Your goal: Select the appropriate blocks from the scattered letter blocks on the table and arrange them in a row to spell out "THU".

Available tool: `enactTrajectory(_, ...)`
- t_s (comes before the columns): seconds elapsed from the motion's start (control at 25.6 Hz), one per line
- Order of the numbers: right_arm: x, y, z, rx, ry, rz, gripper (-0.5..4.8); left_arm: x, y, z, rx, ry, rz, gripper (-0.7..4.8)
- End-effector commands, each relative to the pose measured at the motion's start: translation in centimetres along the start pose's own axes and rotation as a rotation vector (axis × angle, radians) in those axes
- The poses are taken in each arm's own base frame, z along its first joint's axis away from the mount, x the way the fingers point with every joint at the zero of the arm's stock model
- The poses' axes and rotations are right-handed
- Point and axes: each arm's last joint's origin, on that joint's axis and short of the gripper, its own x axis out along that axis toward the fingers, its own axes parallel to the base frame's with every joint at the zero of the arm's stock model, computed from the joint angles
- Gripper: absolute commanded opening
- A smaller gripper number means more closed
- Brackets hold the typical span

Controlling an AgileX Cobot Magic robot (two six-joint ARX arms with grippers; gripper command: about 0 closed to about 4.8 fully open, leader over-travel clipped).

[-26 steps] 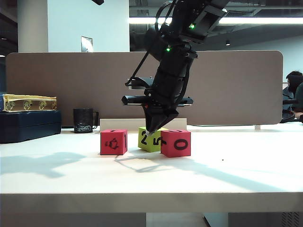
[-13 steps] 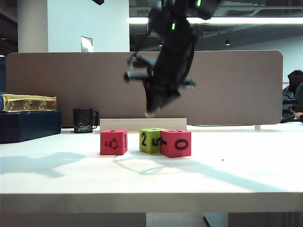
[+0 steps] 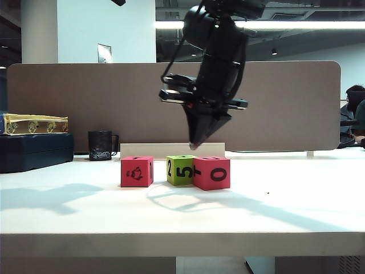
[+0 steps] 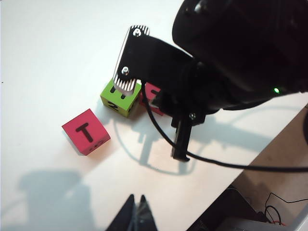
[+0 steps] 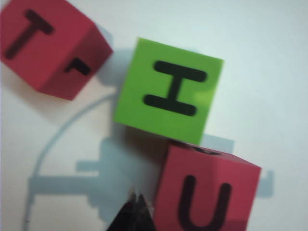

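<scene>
1. 3 letter blocks sit on the white surface [image 3: 274, 200], near its middle in the exterior view, none of them held.
2. The left pinkish-red block [image 3: 137, 171] stands apart from the other 2; its top face shows a T in both wrist views [image 4: 86, 132] [image 5: 50, 45], and its front face in the exterior view carries a small picture.
3. The lime-green block [image 3: 181, 169] is in the middle, with an H on top in the right wrist view [image 5: 171, 91] and the digits 2 and 5 on the sides seen from the exterior camera.
4. The right pinkish-red block [image 3: 211, 173] touches the green one at a corner and sits a little nearer the exterior camera, so the row is not straight; its top shows a U [image 5: 204, 199], its front a 0.
5. The right tool [image 3: 195, 144] hangs above the green block and clear of it, pointing down (its 2 fingertips pressed together into 1 dark point, holding nothing); the same closed tip shows in its own wrist view [image 5: 134, 211], over the bare surface beside the U block.
6. The left tool [image 4: 136, 214] is likewise closed on nothing, poised over the surface well apart from the T block, and its camera looks across at the right arm's black body.
7. A black mug [image 3: 101, 145] and a dark case [image 3: 34, 151] stand at the far left of the surface, before a brown partition [image 3: 68, 103].
</scene>
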Motion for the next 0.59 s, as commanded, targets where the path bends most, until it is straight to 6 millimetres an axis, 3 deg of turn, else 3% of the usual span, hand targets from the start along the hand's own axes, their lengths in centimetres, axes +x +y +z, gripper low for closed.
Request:
enactTrajectory(0.04,0.6,-0.2,-0.1,0.002,0.012,-0.006,-0.05,-0.3,-0.1,0.2,0.012,-0.018,0.003,-0.06)
enactTrajectory(0.39,3.2,-0.3,-0.6,0.003,0.059,-0.011,-0.05,-0.3,-0.1,0.0,0.009,-0.008,0.002,-0.06)
enactTrajectory(0.59,3.4,-0.5,-0.2,0.003,0.011,-0.056,-0.05,-0.3,-0.1,0.0,0.008,-0.004,0.001,-0.06)
